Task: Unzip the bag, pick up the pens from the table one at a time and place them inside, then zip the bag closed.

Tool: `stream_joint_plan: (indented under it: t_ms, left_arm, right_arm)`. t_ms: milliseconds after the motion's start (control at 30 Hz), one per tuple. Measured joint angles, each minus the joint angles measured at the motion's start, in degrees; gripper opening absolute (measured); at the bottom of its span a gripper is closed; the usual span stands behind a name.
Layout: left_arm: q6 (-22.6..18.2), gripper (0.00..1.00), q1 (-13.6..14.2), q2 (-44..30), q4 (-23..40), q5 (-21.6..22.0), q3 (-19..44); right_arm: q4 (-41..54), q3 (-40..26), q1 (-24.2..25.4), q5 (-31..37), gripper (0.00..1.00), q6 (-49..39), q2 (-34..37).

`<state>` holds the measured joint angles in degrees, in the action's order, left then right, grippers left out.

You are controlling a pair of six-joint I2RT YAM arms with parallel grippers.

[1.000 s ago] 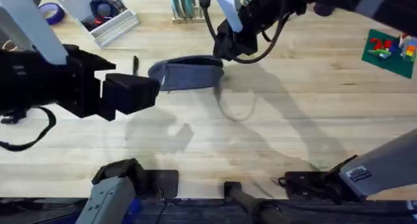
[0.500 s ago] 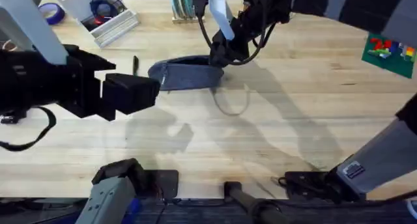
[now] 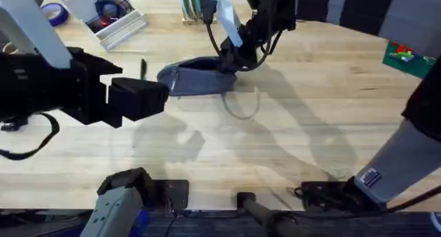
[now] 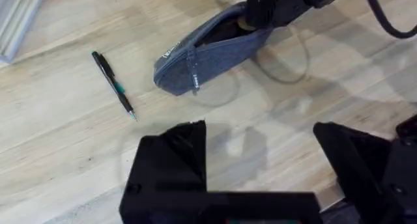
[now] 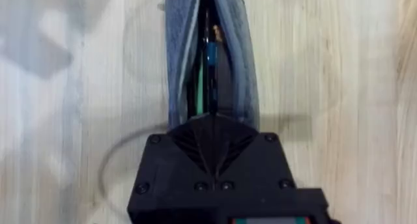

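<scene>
The grey-blue bag [image 3: 195,78] lies on the table [image 3: 324,106] with its zipper open. My right gripper [image 3: 231,59] is at the bag's right end, shut on a blue-sectioned pen [image 5: 212,55] that reaches into the open mouth of the bag [image 5: 208,68]. A green pen [image 5: 200,84] lies inside beside it. Another pen [image 3: 143,67] [image 4: 114,85] lies on the wood left of the bag [image 4: 208,55]. My left gripper [image 4: 260,159] hovers open above the table, nearer than the bag and to its left, holding nothing.
A white bin [image 3: 103,16] and a blue tape roll [image 3: 54,13] sit at the back left. A rack [image 3: 193,6] stands behind the bag. A green plate with bricks [image 3: 412,52] is at the far right. The shadow of my right arm's cable lies below the bag.
My right gripper has shifted left and down to the bag's right end, bringing the pen into its mouth. The left arm has stayed still.
</scene>
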<state>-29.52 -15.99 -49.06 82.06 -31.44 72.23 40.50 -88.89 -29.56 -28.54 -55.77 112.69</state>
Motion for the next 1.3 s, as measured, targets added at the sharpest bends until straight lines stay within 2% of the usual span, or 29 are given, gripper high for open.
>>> stream_joint_plan:
  t_ms: [267,567,733,800,900,967,1033,1100,1300]
  left_arm:
    - [0.0,0.996,0.0,0.0,0.0,0.0,0.0]
    - [0.0,0.995,0.0,0.0,0.0,0.5,0.0]
    - [0.0,0.995,0.0,0.0,0.0,0.9,0.0]
    - [0.0,0.995,0.0,0.0,0.0,1.0,0.0]
    - [0.0,0.995,0.0,0.0,0.0,1.1,0.0]
    - [0.0,0.995,0.0,0.0,0.0,1.1,0.0]
    - [0.0,0.995,0.0,0.0,0.0,1.1,0.0]
    - [0.0,0.995,0.0,0.0,0.0,1.1,0.0]
    - [0.0,0.995,0.0,0.0,0.0,1.1,0.0]
  right_arm:
    - [-1.6,-0.2,0.0,-2.4,0.028,0.0,2.9]
    - [-1.7,-0.2,-0.5,-2.6,0.031,0.2,3.0]
    - [-1.7,-0.2,-0.7,-2.6,0.106,0.3,3.0]
    - [-1.7,-0.2,-0.7,-2.6,0.175,0.3,3.0]
    - [-1.7,-0.2,-0.7,-2.6,0.414,0.7,3.0]
    - [-1.8,-0.2,-0.8,-2.7,0.645,1.0,3.0]
    - [-1.8,-0.2,-1.0,-2.8,0.935,1.3,3.0]
    - [-1.8,-0.2,-1.0,-2.7,0.991,1.4,3.0]
    - [-1.8,-0.2,-1.1,-2.8,0.996,1.5,3.0]
